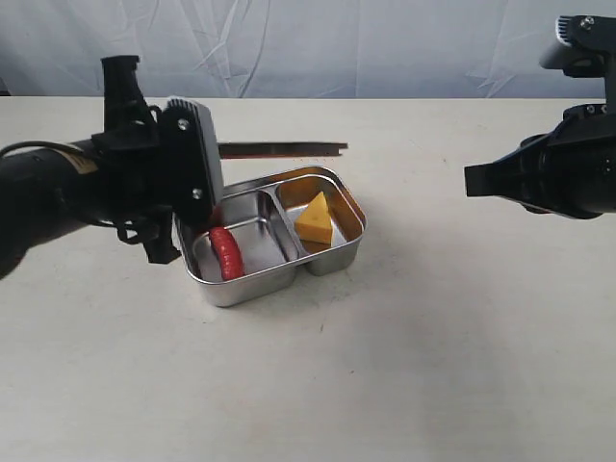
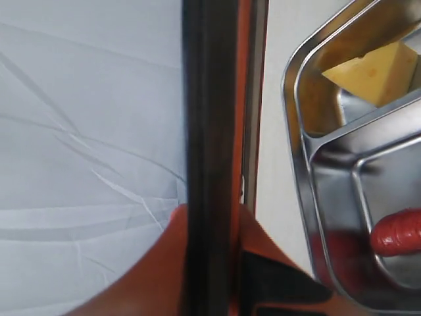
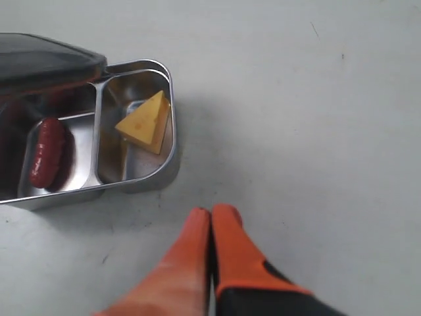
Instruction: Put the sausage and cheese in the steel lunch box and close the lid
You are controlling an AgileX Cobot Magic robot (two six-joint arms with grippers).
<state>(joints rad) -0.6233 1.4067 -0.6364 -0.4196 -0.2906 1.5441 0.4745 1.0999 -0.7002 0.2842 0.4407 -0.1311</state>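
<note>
The steel lunch box (image 1: 252, 288) stands open on the table. The red sausage (image 1: 226, 252) lies in its left compartment and the yellow cheese (image 1: 315, 219) in its right one. The dark lid (image 1: 289, 149) hangs level just above the box's far edge. My left gripper (image 2: 210, 212) is shut on the lid (image 2: 209, 118), orange fingers on both faces, beside the box (image 2: 295, 125). My right gripper (image 3: 212, 212) is shut and empty, off to the right of the box (image 3: 172, 141), above bare table. From there I see the cheese (image 3: 146, 122), the sausage (image 3: 46, 153) and the lid (image 3: 46, 62).
A white cloth backdrop (image 1: 308, 43) runs behind the beige table (image 1: 404, 366). The left arm's wrist block (image 1: 192, 159) hides the left fingers in the exterior view. The right arm (image 1: 558, 178) hovers at the right side.
</note>
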